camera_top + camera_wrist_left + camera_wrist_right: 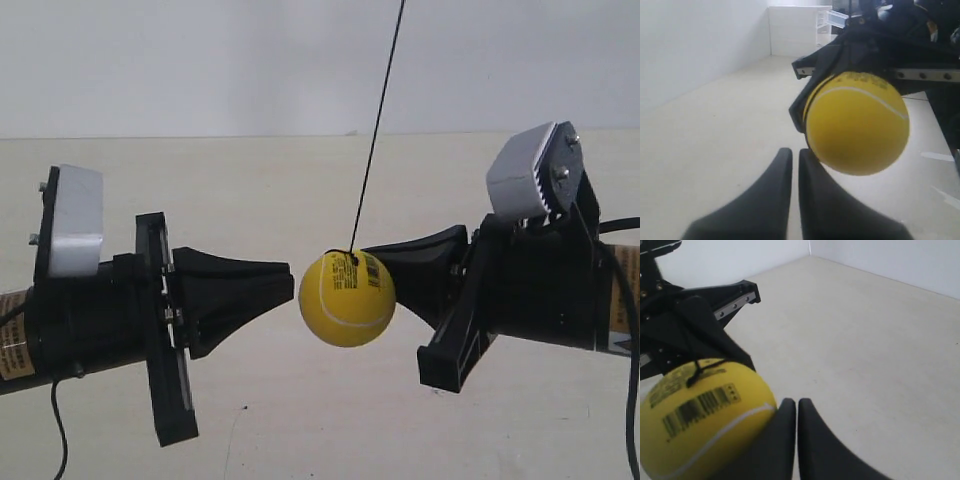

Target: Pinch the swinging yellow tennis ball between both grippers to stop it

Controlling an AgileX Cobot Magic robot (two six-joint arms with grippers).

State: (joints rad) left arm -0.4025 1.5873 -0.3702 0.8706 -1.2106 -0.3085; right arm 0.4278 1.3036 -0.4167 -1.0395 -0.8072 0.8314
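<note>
1. Exterior view: the yellow tennis ball (pixel 347 300) hangs on a thin black string (pixel 378 120), level between the two grippers.
2. The gripper at the exterior view's left (pixel 288 268) points its tapered tip straight at the ball's side. It stops just short of the felt, and its jaws are seen edge-on.
3. The gripper at the exterior view's right (pixel 392 258) meets the ball's opposite side, next to the barcode sticker (pixel 371 270), and tilts slightly.
4. Left wrist view: the left gripper (pixel 795 152) has its jaws drawn narrow, with only a thin slit between them and nothing inside. The ball (pixel 857 125) sits just past the tips, not touching either finger. The right gripper (pixel 860 45) is directly behind the ball.
5. Right wrist view: the right gripper (pixel 796 402) also has its jaws nearly together, holding nothing between them. The ball (pixel 700 425) presses against one finger (pixel 777 435) with its sticker (pixel 700 407) facing this camera. The left gripper (pixel 690 325) is just behind the ball
</note>
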